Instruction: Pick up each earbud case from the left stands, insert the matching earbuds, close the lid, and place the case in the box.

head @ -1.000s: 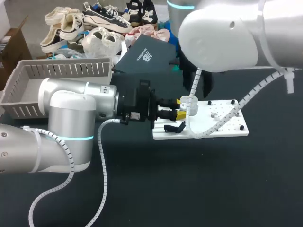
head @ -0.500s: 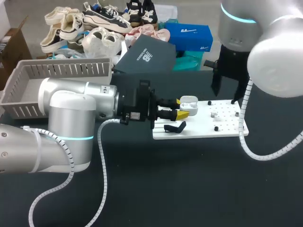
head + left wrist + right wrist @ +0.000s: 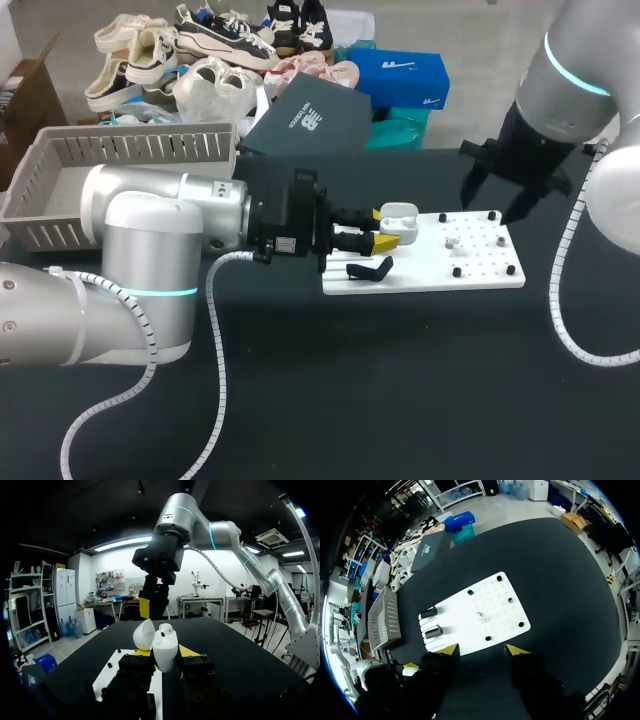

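Step in hand, as I read it: loading the earbuds. The left gripper [image 3: 385, 237] is closed on the white case [image 3: 400, 213] from both sides and holds it just over the white board's [image 3: 430, 272] near-left end, w/ the lid flipped open. The case is off the stands, nothing is in the grey basket [image 3: 120, 150] that I can see, and the lid isn't shut yet.

The right gripper [image 3: 482, 652] is spread wide w/ nothing between its fingers. It hangs above the board's far-right end, well apart from the case.

Next move, prob.: the right arm comes down on the small pale item [image 3: 480, 614] near the board's middle – likely an earbud, too small to be sure – pinches it, carries it to the open case and seats it. That needs a fine grip and good alignment w/ the case's socket, while the left arm holds steady.

What each view adds:
- Left wrist view shows the case upright between the yellow tips, lid tilted back, and the other gripper ahead of it – but not the board's middle.
- Right wrist view, from above, shows the whole board – two black stands [image 3: 434, 631] at the end toward the basket, both w/o cases, plus black pegs round the edge.
- Head view shows only one black stand clearly, yet it alone gives both arms and the gap between them.
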You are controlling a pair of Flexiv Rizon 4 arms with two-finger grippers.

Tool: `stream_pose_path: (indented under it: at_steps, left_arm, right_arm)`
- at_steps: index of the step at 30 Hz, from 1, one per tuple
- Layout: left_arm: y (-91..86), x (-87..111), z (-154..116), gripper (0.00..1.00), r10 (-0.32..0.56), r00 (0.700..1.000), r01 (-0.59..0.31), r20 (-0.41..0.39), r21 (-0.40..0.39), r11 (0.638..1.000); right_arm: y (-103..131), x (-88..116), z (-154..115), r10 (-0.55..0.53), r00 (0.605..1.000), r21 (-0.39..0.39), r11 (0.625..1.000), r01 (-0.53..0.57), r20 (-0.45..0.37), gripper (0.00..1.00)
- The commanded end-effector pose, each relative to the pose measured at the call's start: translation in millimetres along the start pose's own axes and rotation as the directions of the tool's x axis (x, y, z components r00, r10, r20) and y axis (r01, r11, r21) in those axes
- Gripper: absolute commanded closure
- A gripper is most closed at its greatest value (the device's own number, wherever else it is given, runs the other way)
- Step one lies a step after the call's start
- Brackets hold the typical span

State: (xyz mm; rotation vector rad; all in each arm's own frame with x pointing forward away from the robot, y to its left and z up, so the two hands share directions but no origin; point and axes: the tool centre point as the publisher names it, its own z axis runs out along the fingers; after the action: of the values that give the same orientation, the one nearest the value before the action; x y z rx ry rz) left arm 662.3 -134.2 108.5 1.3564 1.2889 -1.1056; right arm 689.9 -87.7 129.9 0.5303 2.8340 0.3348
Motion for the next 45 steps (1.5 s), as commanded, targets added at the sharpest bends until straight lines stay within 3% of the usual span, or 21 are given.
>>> stream_pose_path:
  at_steps: [1, 13, 32, 45]
  left_arm:
    - [-0.4, 0.6, 0, 1.00, 0.001, 1.000, -0.001, 0.002, -0.002, 1.000]
    - [-0.4, 0.6, 0, 1.00, 0.001, 1.000, -0.001, 0.002, -0.002, 1.000]
    - [-0.4, 0.6, 0, 1.00, 0.001, 1.000, -0.001, 0.002, -0.002, 1.000]
    - [-0.4, 0.6, 0, 1.00, 0.001, 1.000, -0.001, 0.002, -0.002, 1.000]
  right_arm:
    - [3, -8, 21, -0.033, 0.999, 0.005, 0.999, 0.033, -0.018, 0.51]
    - [18, -12, 55, -0.070, 0.996, 0.051, 0.996, 0.073, -0.059, 0.41]
    - [10, -13, 98, 0.007, 0.994, 0.083, 0.997, 0.002, -0.113, 0.52]
    - [10, -16, 109, 0.048, 0.993, 0.062, 0.997, -0.041, -0.111, 0.57]
